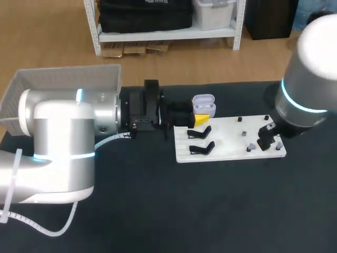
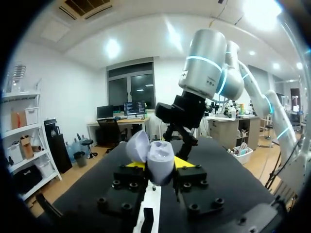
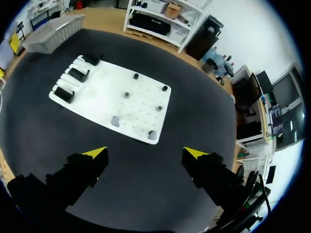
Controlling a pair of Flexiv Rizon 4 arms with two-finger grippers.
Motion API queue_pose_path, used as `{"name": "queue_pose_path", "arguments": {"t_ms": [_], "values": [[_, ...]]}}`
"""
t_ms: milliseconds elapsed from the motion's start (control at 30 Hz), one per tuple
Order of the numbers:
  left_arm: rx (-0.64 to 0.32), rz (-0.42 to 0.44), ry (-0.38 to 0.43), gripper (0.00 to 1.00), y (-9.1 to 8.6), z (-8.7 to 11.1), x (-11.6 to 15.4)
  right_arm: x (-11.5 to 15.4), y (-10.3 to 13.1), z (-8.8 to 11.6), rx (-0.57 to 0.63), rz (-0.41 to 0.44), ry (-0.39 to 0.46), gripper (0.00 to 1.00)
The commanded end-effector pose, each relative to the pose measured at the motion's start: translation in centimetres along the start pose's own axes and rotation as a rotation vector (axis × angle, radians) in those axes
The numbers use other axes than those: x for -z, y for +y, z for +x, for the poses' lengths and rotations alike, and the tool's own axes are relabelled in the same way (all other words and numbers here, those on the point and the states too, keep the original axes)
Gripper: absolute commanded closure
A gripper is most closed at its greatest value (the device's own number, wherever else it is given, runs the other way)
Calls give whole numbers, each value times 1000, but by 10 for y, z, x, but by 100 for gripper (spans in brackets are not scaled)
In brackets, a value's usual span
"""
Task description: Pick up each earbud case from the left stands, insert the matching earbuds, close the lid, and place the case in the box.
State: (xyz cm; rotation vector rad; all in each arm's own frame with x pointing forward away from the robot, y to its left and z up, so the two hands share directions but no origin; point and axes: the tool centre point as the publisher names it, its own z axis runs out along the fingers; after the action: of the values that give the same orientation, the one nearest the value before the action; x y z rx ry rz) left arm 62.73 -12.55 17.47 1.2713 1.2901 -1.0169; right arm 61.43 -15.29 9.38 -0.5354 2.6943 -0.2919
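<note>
The left tool point(image 2: 159, 164) grips the earbud case point(image 2: 154, 156), its lid open, above the counter point(image 1: 158, 211). The right tool point(image 3: 146, 154) hangs open over the white board point(image 3: 97, 92), where two earbuds point(image 3: 115, 121) sit. Inserting, closing and boxing are left, I judge.

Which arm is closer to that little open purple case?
Left: the left gripper grips the earbud case; the right gripper hangs over the far end of the white board.

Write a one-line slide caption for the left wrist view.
Left jaws grip the open lavender earbud case from both sides, the right arm poised over the table beyond.
</note>
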Motion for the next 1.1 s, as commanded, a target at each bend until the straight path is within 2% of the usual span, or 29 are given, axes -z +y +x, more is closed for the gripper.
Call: {"name": "queue_pose_path", "arguments": {"t_ms": [33,133,167,267,333,367,467,567,633,733,800,1000,1100], "values": [[-3,-9,-8,100,-2,1,0,-11,1,4,8,57,7,0],[-3,-9,-8,100,-2,1,0,-22,1,7,24,79,36,2],[-3,-9,-8,100,-2,1,0,-24,1,8,16,64,44,13],[-3,-9,-8,100,-2,1,0,-29,3,10,19,65,57,36],[-3,-9,-8,100,-2,1,0,-33,5,11,13,60,62,49],[-3,-9,-8,100,-2,1,0,-36,6,12,18,62,70,51],[-3,-9,-8,100,-2,1,0,-44,9,11,19,54,86,51],[-3,-9,-8,100,-2,1,0,-50,8,8,0,71,104,43],[-3,-9,-8,100,-2,1,0,-52,6,6,-28,67,117,35],[-3,-9,-8,100,-2,1,0,-56,5,3,-50,70,132,39],[-3,-9,-8,100,-2,1,0,-57,5,1,-61,68,134,38],[-3,-9,-8,100,-2,1,0,-65,2,-4,-61,64,151,50],[-3,-9,-8,100,-2,1,0,-67,-1,-4,-58,75,159,51]]}}
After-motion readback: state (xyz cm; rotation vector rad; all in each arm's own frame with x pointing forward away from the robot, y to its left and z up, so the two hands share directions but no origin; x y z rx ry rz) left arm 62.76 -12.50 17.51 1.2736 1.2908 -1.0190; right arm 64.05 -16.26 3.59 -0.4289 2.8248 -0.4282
